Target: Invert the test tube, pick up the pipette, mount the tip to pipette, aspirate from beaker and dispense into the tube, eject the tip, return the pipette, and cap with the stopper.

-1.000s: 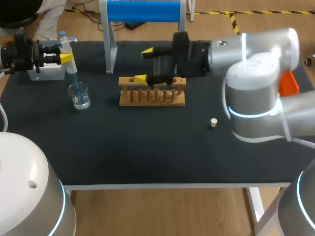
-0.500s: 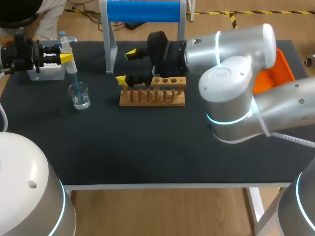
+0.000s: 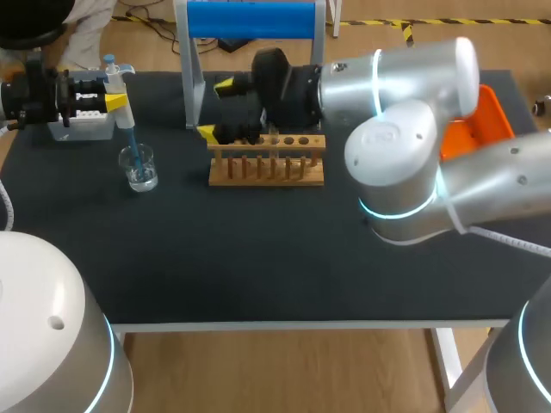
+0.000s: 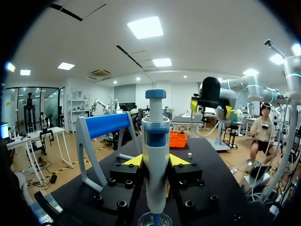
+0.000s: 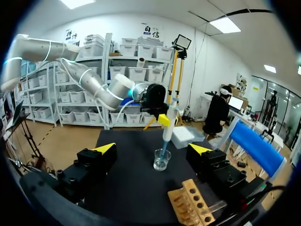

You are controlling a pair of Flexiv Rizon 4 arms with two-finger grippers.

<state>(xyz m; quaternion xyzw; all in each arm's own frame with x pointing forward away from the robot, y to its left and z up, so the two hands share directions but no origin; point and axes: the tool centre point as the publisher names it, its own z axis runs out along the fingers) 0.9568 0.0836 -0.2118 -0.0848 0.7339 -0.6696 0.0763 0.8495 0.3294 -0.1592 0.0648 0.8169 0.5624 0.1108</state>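
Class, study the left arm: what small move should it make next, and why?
Probably lift the pipette straight up: the left gripper holds it with its blue tip down in the beaker, and the wooden rack stands off to the side.

This is a laboratory bench set up for robot work. On a black table (image 3: 258, 258) stand the tools of wet chemistry: a wooden test tube rack (image 3: 267, 163) with a row of holes along its top, a small glass beaker (image 3: 138, 168), a blue-and-white pipette (image 3: 119, 95) with its tip down in the beaker, and a box of tips (image 3: 82, 127). A stand with a blue bar (image 3: 250, 19) and an orange bin (image 3: 491, 116) sit toward the table's far side. Two robot arms, the left arm (image 3: 34, 95) and the grey right arm (image 3: 405, 86), reach in over the bench.
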